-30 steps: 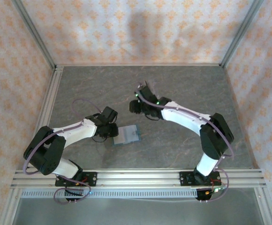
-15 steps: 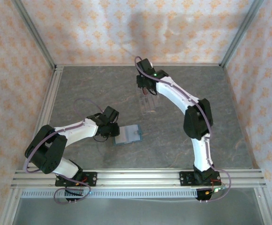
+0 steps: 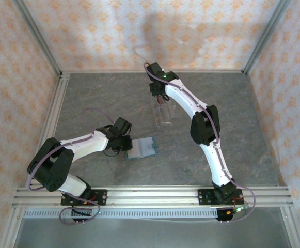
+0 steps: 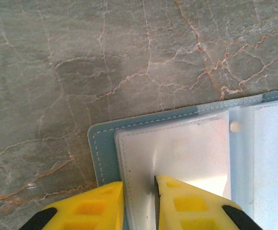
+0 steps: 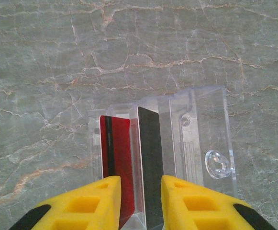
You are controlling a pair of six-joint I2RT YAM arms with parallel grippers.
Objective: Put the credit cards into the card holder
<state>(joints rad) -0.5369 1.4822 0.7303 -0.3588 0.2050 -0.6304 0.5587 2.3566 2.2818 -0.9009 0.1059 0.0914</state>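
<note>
The holder (image 3: 142,149) lay open on the tabletop (image 3: 98,98), a little left of centre and nearer the near edge than the far one. Its pale inner sleeve (image 4: 177,153) faced up, ready to take a card. The left gripper (image 4: 139,182) sat on the holder's left end with its jaws narrow and a small gap between the fingers. The tips straddled the sleeve's edge, one over the teal border. That looked like a way of pinning the holder flat and open. Whether the fingers pinched a leaf or only pressed down, I could not tell.

The rack (image 5: 201,124) stood well apart from the holder, toward the middle of the far edge. It held the cards upright in separate slots so that fingers could pass on either side of one. The right gripper (image 5: 141,179) hung over it, part open. A dark card (image 5: 150,153) stood between its fingers and a red card (image 5: 119,143) was in the next slot to the left, partly behind one finger. The pads were not clearly on the dark card, so I judged it lined up for a grasp, not yet held. No card was in the holder.
</note>
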